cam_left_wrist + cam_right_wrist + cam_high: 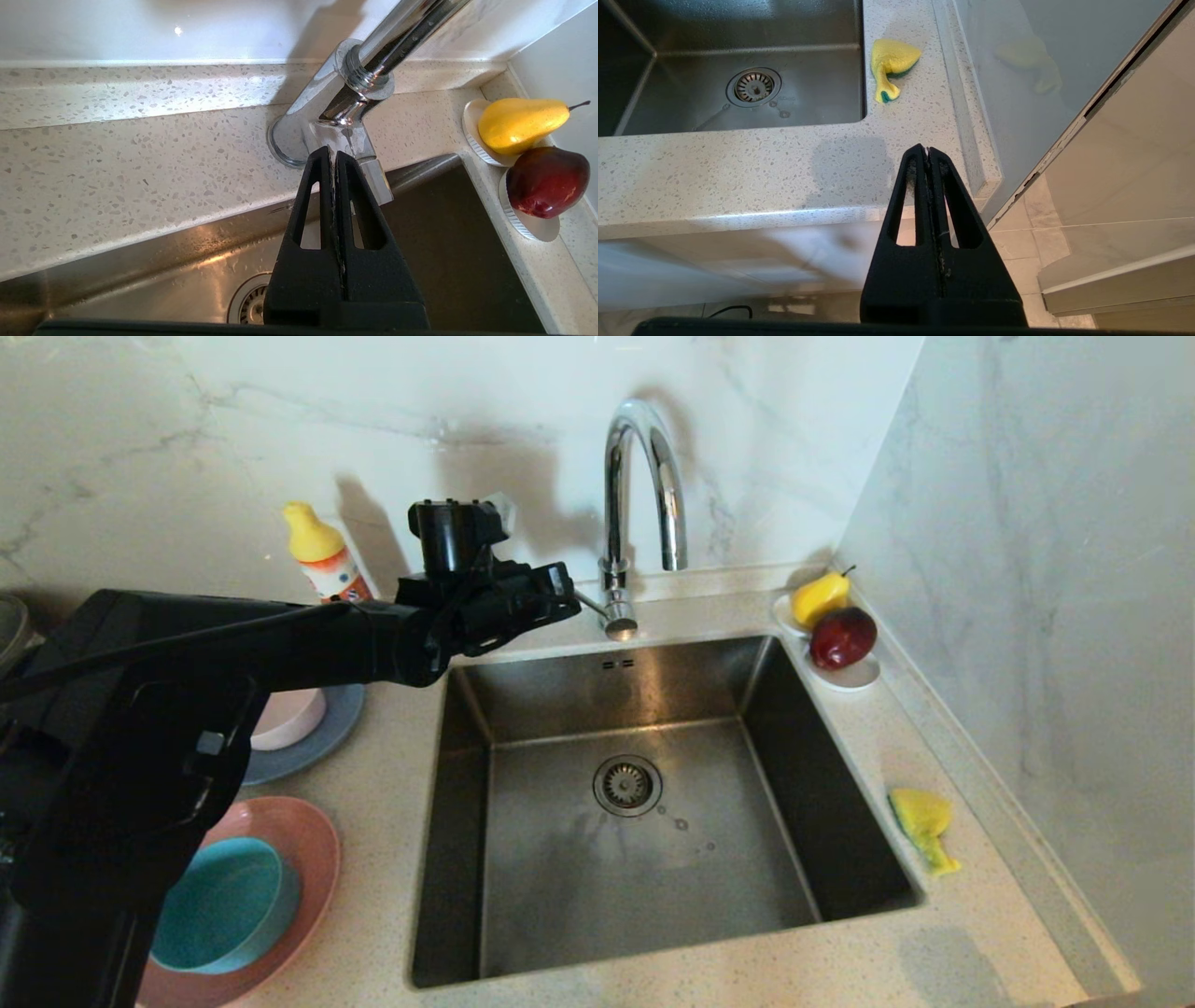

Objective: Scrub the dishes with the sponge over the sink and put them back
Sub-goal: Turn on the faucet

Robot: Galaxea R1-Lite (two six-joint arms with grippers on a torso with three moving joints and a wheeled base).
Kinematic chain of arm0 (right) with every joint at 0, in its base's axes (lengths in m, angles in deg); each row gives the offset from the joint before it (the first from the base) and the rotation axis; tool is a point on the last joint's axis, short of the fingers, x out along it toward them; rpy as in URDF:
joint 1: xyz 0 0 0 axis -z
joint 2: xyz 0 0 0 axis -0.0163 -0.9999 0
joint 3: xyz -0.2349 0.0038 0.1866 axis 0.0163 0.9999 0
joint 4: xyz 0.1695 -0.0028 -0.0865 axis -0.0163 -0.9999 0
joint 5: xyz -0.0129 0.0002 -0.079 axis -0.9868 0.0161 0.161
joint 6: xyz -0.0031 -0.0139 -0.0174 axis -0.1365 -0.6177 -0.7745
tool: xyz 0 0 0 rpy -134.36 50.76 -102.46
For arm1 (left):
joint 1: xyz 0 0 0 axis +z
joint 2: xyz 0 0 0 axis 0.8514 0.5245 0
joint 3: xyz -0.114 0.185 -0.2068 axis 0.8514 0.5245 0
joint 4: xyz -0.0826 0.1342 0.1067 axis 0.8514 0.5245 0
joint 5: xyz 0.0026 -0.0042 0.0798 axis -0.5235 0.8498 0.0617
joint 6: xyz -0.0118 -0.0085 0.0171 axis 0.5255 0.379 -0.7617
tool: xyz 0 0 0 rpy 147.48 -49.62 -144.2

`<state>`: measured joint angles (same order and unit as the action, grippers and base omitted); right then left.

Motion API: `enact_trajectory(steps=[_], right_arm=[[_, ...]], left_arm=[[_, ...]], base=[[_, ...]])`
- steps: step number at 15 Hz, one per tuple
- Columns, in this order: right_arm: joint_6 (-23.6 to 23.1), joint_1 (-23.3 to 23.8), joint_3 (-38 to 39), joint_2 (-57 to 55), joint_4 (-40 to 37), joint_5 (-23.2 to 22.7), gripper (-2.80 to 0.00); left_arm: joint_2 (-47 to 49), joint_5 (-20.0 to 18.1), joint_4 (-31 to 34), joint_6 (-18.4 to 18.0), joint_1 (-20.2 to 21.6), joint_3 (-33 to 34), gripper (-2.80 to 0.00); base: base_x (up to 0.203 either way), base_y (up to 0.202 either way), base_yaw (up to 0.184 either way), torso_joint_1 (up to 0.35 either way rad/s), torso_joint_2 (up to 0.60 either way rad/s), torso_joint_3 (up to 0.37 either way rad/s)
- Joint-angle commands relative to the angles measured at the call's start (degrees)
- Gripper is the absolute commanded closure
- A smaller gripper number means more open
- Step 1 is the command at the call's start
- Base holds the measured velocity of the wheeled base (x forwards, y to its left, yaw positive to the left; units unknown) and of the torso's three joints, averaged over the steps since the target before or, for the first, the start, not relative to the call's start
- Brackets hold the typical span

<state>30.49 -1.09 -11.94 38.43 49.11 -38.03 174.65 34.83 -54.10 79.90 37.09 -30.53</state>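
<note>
Up by the faucet (644, 504) lever at the counter's (392, 784) back edge, the left pincer (334, 156) is pressed together, empty; right pincer (927, 154) likewise closed, off the front edge.

Bent yellow-green sponge (922, 826) right of empty steel sink (644, 803), stacked dishes (243, 887) left

Light was bright and even. The faucet (642, 513) threw a soft dark shadow on the marble wall (280, 429) behind it; the detergent bottle (322, 558) cast another. Glare streaked the faucet's chrome. The sink (653, 905) floor looked dull, with faint sheen. A blurred reflection of the sponge (891, 65) showed in the glossy side panel (1027, 60). Wrist views stayed sharp; straight edges bowed slightly at frame margins.
</note>
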Motion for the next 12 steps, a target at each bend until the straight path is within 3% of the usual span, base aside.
enact_trajectory(steps=[1,12], right_arm=[[0.0,0.0,0.0,0.0,0.0,0.0,0.00],[0.0,0.0,0.0,0.0,0.0,0.0,0.00]], left_arm=[[0.1,0.2,0.2,0.7,-0.4,0.6,0.00],[-3.7,0.4,-2.2,0.8,-1.4,9.2,0.00]], base=[[0.000,0.000,0.000,0.000,0.00,0.000],[0.000,0.000,0.000,0.000,0.00,0.000]])
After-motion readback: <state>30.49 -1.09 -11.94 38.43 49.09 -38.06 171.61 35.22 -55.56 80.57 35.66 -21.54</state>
